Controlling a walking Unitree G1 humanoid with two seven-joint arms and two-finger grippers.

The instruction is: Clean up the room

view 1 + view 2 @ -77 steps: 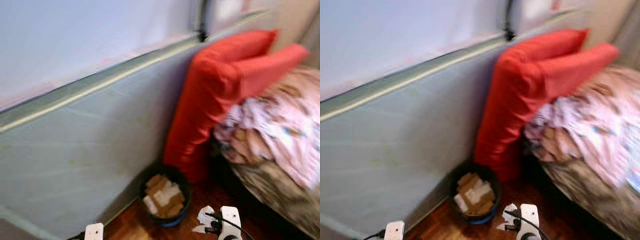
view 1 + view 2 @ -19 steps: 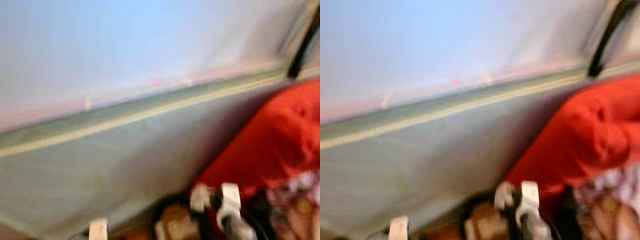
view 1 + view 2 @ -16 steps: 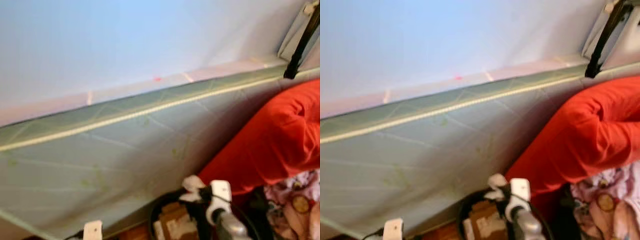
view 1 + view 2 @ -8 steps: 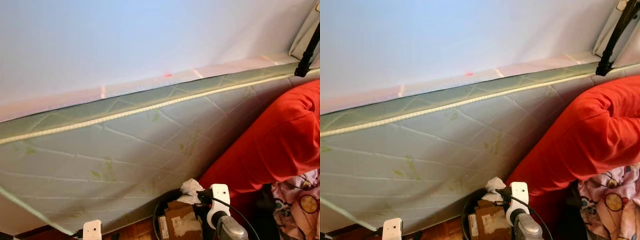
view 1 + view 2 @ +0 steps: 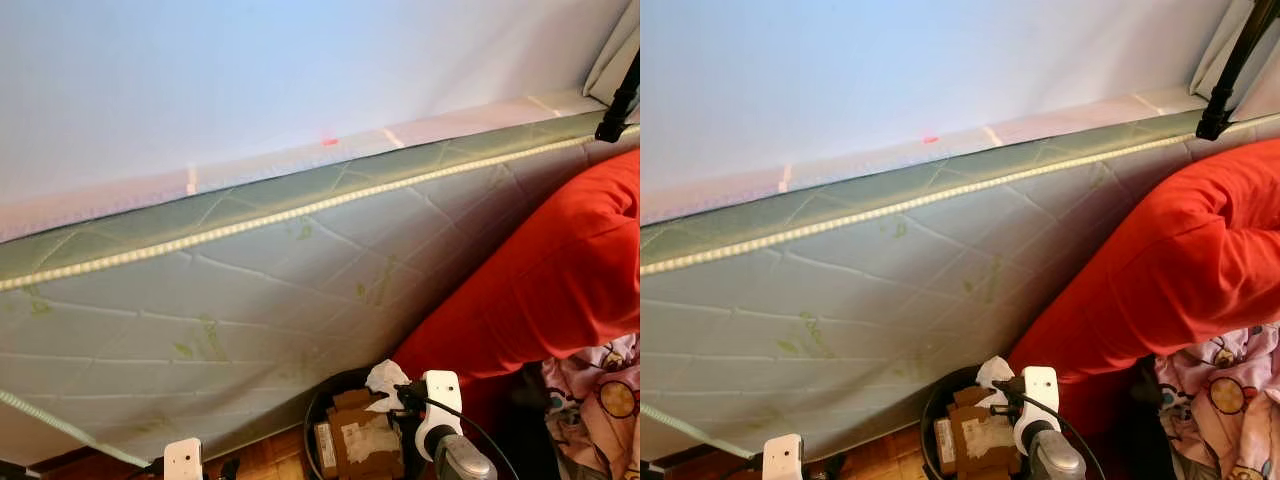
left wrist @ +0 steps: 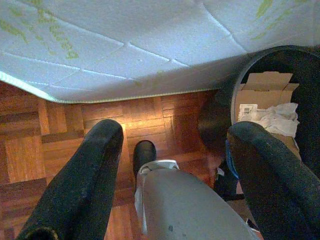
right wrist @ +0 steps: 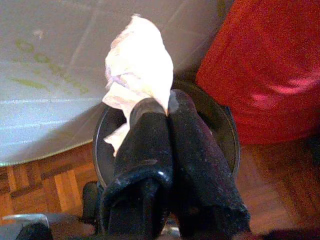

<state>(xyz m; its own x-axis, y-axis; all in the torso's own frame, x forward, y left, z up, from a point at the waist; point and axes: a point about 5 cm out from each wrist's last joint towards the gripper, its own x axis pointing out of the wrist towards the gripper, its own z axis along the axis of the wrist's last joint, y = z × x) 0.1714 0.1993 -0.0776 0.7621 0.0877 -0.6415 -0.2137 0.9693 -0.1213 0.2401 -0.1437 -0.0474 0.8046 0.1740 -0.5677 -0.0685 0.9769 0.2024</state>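
Your right gripper point(image 7: 167, 107): jaws pressed together, pinching crumpled white tissue point(image 7: 140, 70); held above rim of dark round bin point(image 5: 318, 425).
Your left gripper point(image 6: 170, 150): jaws spread, nothing between, low over parquet floor point(image 6: 45, 150), beside bin.
Bin contents: cardboard scraps point(image 5: 360, 450), some white paper.
Behind bin: quilted mattress point(image 5: 250, 310) standing on edge, leaning against pale wall point(image 5: 250, 70).
Right of bin: red cushion point(image 5: 550, 290), touching mattress; patterned pink bedding point(image 5: 1230, 400) below it.
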